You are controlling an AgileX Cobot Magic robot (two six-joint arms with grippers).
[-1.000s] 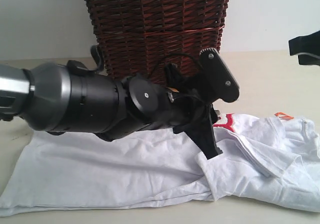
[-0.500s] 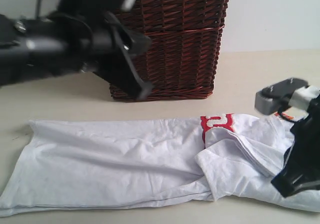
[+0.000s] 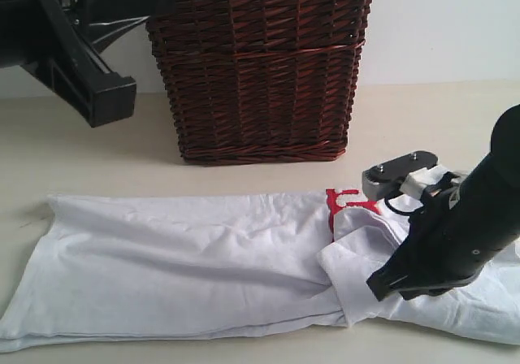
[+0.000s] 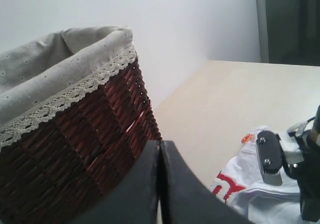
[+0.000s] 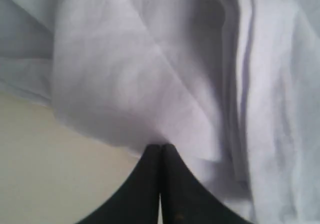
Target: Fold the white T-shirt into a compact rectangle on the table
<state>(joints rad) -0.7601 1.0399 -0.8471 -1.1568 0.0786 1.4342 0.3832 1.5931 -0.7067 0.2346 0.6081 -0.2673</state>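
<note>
Left arm: raised in the upper left of the exterior view, beside the basket, well clear of the shirt.
Left gripper: jaws pressed together, nothing between them.
Right arm: lower right, slanting down and leftward over the shirt's folded part.
Right gripper: jaws closed, tips at a folded cloth edge; whether cloth is pinched cannot be told.
Shirt: lying along the bottom of the frame on the table, in front of the basket.

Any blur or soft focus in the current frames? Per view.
Exterior view: dark red-brown wicker basket sharp, even light. Left wrist view: shut black left gripper blurred, cream lace-edged liner in focus. Right wrist view: white cotton T-shirt soft throughout.
</note>
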